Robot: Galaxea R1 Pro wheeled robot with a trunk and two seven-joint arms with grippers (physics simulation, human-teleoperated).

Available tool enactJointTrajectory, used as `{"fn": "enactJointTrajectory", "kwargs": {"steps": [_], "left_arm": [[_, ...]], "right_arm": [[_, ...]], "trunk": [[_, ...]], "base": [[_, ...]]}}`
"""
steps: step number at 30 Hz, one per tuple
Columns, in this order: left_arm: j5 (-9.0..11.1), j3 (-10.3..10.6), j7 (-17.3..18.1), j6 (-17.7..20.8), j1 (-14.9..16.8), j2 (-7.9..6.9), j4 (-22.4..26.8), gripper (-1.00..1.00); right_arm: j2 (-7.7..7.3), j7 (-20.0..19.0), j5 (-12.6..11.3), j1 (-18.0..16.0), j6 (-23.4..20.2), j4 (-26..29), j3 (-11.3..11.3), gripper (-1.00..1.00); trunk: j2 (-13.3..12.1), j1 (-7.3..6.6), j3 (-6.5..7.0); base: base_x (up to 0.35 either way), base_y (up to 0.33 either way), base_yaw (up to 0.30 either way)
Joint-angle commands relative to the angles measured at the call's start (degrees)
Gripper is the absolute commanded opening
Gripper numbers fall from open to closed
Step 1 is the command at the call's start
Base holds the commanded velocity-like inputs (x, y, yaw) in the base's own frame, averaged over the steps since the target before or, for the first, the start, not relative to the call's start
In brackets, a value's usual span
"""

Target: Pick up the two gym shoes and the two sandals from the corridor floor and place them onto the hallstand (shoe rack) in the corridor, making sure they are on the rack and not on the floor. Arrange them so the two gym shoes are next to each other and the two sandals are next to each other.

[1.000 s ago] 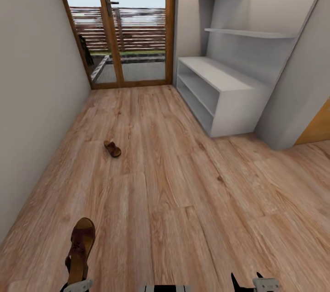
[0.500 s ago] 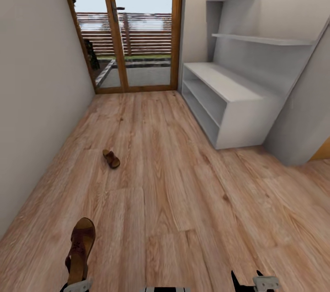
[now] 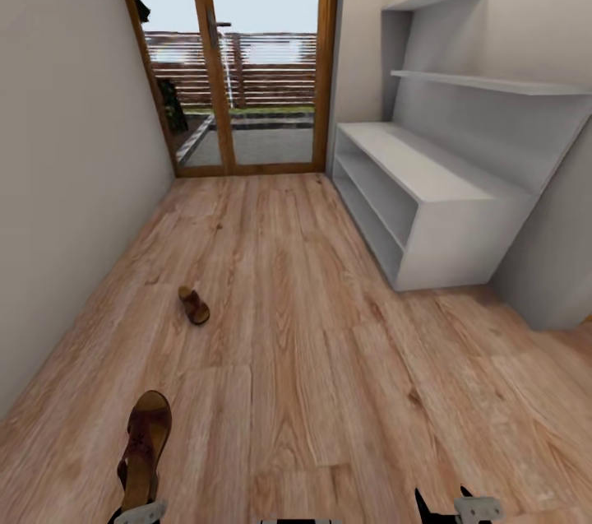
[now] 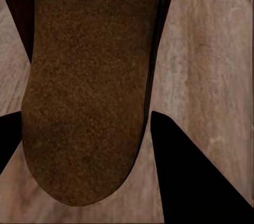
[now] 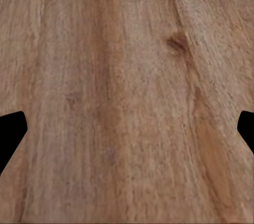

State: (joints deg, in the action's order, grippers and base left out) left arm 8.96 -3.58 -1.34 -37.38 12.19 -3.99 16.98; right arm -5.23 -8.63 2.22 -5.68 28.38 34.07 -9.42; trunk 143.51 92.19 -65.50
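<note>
One brown sandal (image 3: 145, 450) hangs at the lower left of the head view, with my left gripper (image 3: 136, 512) shut on its heel end. In the left wrist view its brown sole (image 4: 87, 86) lies between the dark fingers (image 4: 188, 176). The other sandal (image 3: 194, 304) lies on the corridor floor (image 3: 312, 359), ahead and left of centre. The pale grey hallstand (image 3: 436, 178) stands against the right wall, its bench top and shelves bare. My right gripper (image 3: 459, 507) is open over bare planks (image 5: 127, 102). The gym shoes are out of view.
A glazed door with a wooden frame (image 3: 247, 63) closes the corridor's far end. A plain wall (image 3: 57, 178) runs along the left. Another grey wall section (image 3: 559, 261) juts out just past the hallstand on the right.
The whole head view has shifted: door, hallstand and the floor sandal now sit lower, the first two a little further right and the sandal slightly further left in the picture. Both grippers keep their places, the left still holding the sandal.
</note>
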Motion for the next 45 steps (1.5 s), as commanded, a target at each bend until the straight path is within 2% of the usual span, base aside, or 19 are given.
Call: {"fn": "enactJointTrajectory", "kwargs": {"steps": [1,23,45], "left_arm": [[-0.09,0.0,-0.16,-0.15,0.03,0.01,-0.02,-1.0],[-0.09,-0.03,-0.16,-0.1,0.03,0.03,-0.02,-1.0],[-0.09,-0.03,-0.16,-0.15,0.03,-0.22,-0.02,-1.0]], "right_arm": [[0.05,-0.42,0.21,-0.03,0.18,-0.02,-0.33,1.0],[0.05,-0.47,0.33,-0.03,0.18,-0.3,-0.29,1.0],[0.05,-0.51,0.42,-0.03,0.18,-0.32,-0.25,1.0]], "trunk": [[0.01,0.02,0.05],[0.01,0.02,1.99],[0.01,0.02,3.92]], "base": [[0.322,-0.119,0.029],[0.308,-0.151,0.006],[0.324,-0.114,0.101]]}}
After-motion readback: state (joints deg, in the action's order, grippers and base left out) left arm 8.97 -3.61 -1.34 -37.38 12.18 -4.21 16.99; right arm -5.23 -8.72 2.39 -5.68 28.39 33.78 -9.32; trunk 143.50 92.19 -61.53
